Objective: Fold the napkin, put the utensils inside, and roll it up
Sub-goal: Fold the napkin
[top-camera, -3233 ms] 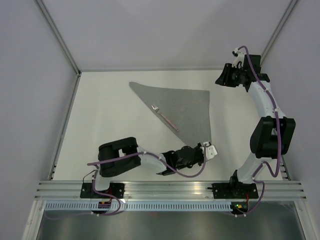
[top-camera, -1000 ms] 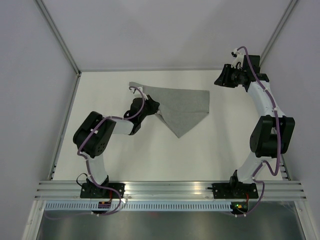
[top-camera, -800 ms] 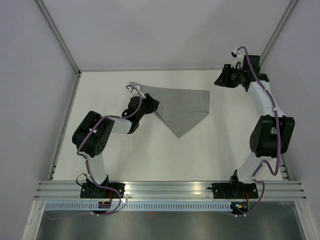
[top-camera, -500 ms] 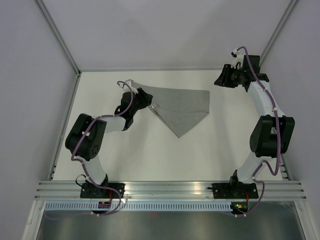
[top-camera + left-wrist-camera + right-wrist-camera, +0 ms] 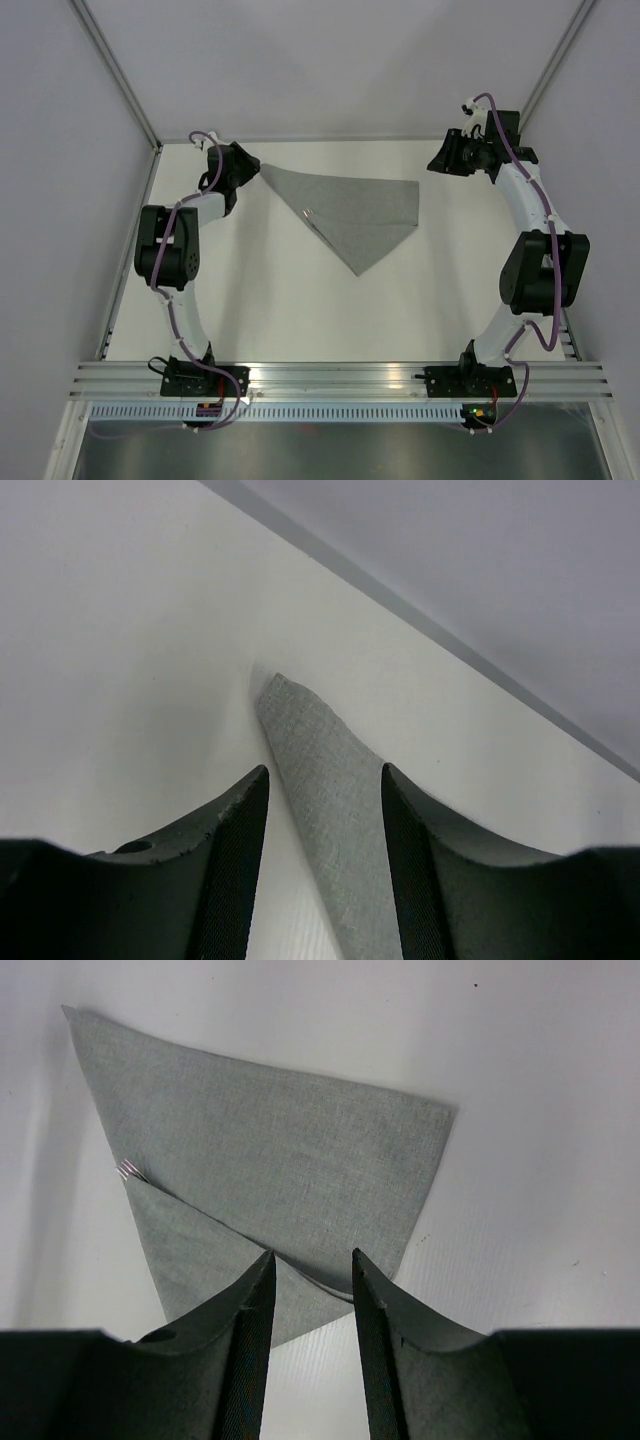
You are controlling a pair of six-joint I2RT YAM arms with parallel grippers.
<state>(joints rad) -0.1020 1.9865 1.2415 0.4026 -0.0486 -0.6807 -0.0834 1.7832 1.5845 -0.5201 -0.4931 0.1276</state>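
The white table [image 5: 300,310] carries the napkin [image 5: 365,208] flat in its far middle; the cloth is folded into a rough triangle, long edge along the far side, with one flap laid over it so that a point aims at the near edge (the wrist views show the flap's crease plainly); its far-left corner tapers towards the left gripper [image 5: 246,166], which sits just beside that corner at the far left of the table, fingers spread apart and gripping nothing, the cloth tip showing between them in its own camera; the right gripper [image 5: 441,160] hangs off the napkin's far-right corner, well clear of it, fingers parted and empty; of the utensils [image 5: 128,1169] only a few pale tines peek out from under the flap at the napkin's left edge.
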